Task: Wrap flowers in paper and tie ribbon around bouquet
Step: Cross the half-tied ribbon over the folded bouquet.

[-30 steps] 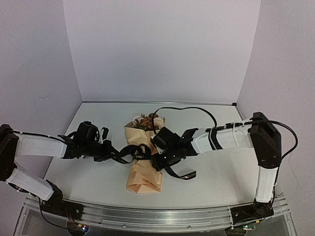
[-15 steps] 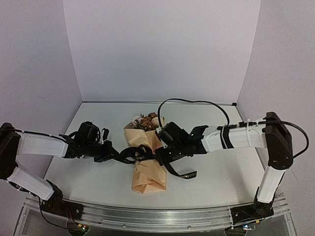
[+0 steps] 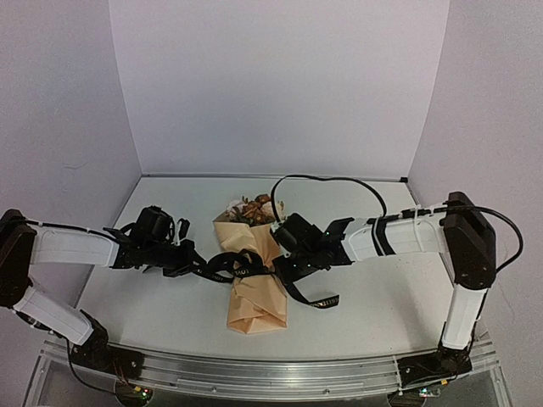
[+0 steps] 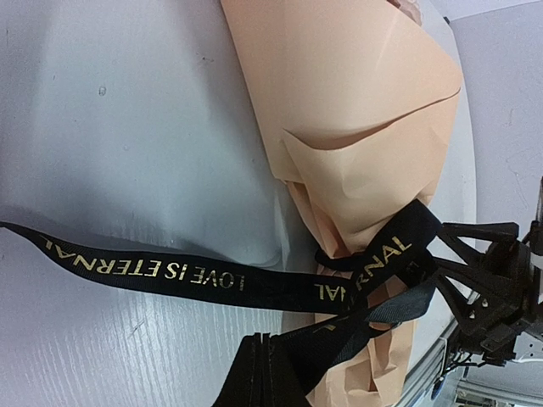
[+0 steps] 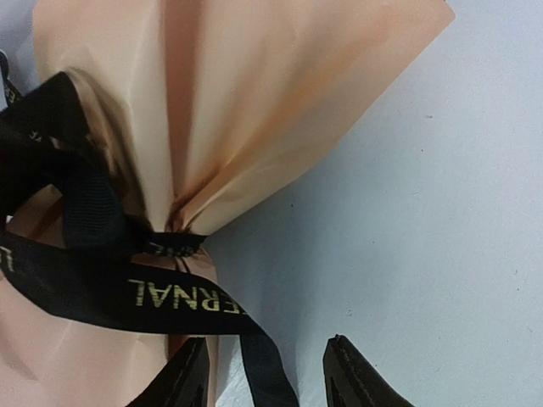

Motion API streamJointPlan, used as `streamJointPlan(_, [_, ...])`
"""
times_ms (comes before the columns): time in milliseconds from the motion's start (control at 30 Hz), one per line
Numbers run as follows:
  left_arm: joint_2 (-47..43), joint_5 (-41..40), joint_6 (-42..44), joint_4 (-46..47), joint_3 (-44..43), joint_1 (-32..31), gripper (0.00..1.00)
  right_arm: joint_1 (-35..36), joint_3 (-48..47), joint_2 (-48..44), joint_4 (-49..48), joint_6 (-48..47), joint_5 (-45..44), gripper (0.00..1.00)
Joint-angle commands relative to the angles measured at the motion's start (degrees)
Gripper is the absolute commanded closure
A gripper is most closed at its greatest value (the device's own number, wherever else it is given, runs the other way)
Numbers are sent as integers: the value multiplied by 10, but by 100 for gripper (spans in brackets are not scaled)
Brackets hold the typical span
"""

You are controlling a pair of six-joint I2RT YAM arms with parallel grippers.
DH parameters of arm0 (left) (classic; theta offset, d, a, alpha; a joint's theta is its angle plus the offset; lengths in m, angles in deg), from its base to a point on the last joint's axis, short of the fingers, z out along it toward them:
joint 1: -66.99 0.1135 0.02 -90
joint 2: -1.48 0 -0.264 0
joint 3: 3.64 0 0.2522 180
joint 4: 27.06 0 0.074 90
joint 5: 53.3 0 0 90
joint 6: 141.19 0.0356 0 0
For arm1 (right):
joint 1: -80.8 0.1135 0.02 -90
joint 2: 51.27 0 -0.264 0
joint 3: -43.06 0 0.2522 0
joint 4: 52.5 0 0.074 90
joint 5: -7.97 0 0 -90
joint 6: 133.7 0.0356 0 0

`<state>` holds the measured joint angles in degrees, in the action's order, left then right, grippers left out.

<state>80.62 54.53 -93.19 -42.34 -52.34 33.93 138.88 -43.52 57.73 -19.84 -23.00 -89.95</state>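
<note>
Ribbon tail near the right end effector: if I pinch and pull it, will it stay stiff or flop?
Probably floppy: the ribbon drapes and twists over the paper. Likely light: it is thin and narrow. Pulling may shift the bouquet, since it is cinched around it.

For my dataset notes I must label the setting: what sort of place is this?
Probably a robot test bench in a lab: plain pale walls enclose a white table, and two arms are mounted by a metal rail at its edge.
</note>
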Motion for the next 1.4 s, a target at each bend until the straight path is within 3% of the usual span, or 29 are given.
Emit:
streamJointPlan(0, [1,4,11,-8,-26,-2,100,-1,-9,23,3,-15,-12,51])
streamJointPlan(500, [17,9,19,-15,-43,-1,100,14,-55,46,-1,-38,-25,50])
streamJointPlan(900, [24,16,22,-11,-46,-1,100,36,-112,80,11,-55,-50,58])
streamJointPlan(1100, [22,18,22,-11,-44,-1,100,41,-129,91,17,-56,-55,70])
streamJointPlan(1267, [3,1,15,-25,-39,-1,100,41,-112,71,20,-30,-59,99])
streamJointPlan(1367, [-20,-4,6,-37,-31,-1,100,41,-87,37,22,5,-62,100])
